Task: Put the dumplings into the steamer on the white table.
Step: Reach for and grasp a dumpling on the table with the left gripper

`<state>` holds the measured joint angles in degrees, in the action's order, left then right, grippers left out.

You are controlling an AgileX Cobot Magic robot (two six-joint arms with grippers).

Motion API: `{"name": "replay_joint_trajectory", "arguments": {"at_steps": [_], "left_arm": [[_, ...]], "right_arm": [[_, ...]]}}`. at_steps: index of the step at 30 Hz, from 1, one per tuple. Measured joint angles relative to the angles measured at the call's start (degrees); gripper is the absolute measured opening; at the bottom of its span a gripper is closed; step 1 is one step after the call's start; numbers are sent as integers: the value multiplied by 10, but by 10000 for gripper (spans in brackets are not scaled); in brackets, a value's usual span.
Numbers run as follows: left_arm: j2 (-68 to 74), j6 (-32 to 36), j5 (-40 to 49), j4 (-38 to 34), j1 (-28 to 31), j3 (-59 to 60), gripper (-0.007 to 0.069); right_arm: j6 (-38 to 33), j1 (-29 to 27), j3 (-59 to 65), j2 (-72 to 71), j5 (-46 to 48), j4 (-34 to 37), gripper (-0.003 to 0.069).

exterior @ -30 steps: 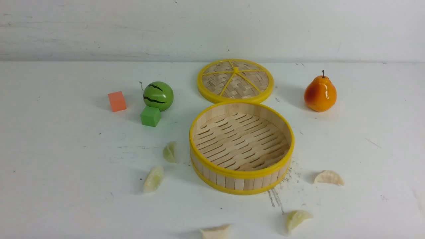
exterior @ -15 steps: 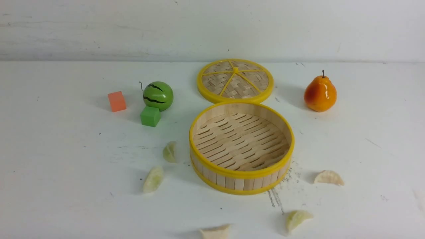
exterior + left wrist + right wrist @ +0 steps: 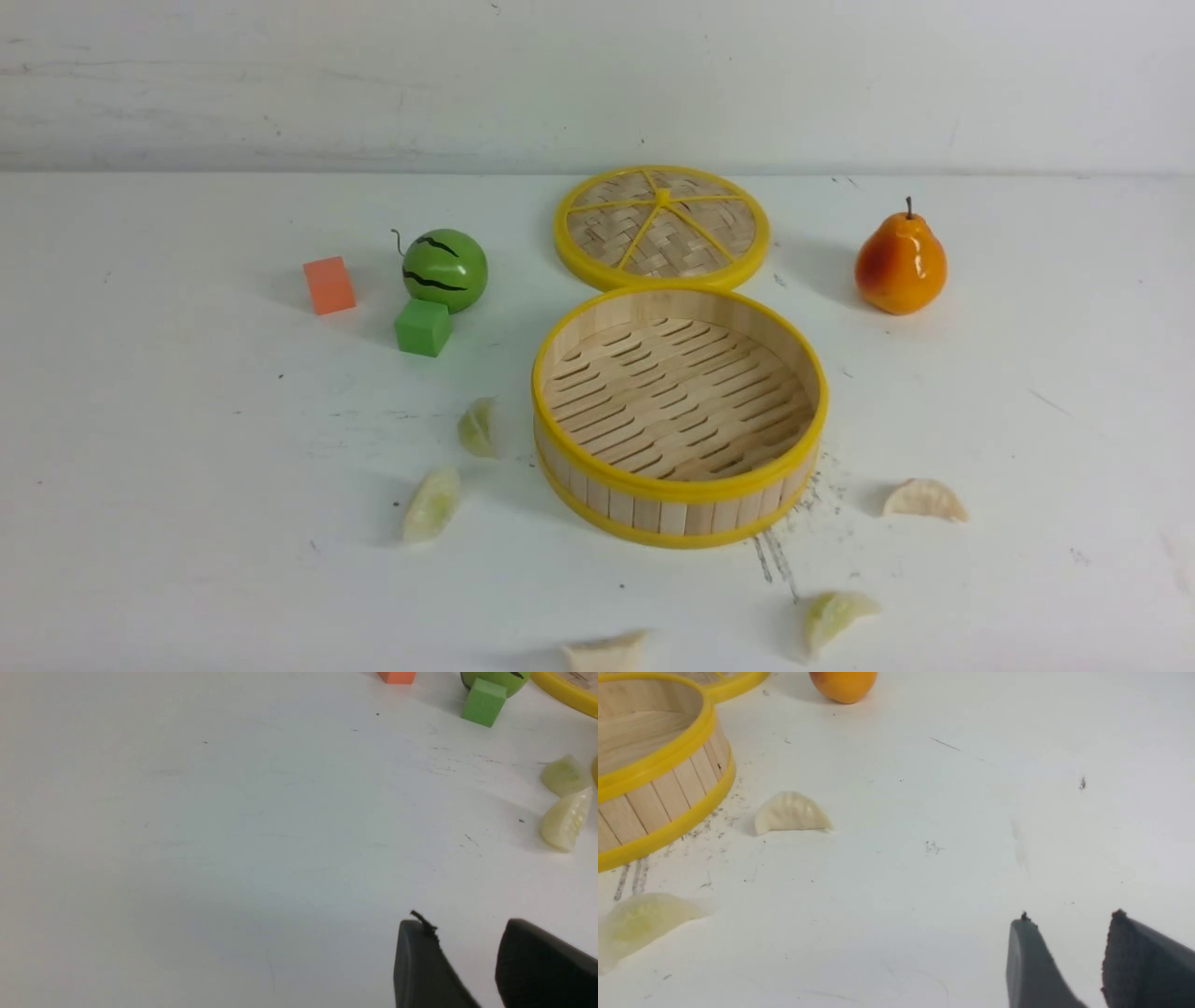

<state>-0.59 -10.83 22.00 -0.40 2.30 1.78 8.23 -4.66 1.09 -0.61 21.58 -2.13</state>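
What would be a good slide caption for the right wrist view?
Right tool open and empty over the white table; a cream dumpling and a greenish dumpling lie outside the steamer.

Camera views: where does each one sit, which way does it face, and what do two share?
Front view: between the arms, looking forward across the white table at the steamer and lid; no robot part shows.
Left wrist view: on the left arm, facing the green cube; open left tool shows.
Right wrist view: on the right arm, facing the steamer and pear; open right tool shows.
Shared: front and right wrist views both show steamer and pear.
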Motion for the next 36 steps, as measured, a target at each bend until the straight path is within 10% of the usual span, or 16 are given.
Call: {"name": "replay_joint_trajectory", "arguments": {"at_steps": [28,36], "left_arm": [[0,0,0,0,0,0,237],[0,0,-51,0,0,0,237]], "right_arm": [[0,0,0,0,0,64,240],[3,0,0,0,5,243,240]]}}
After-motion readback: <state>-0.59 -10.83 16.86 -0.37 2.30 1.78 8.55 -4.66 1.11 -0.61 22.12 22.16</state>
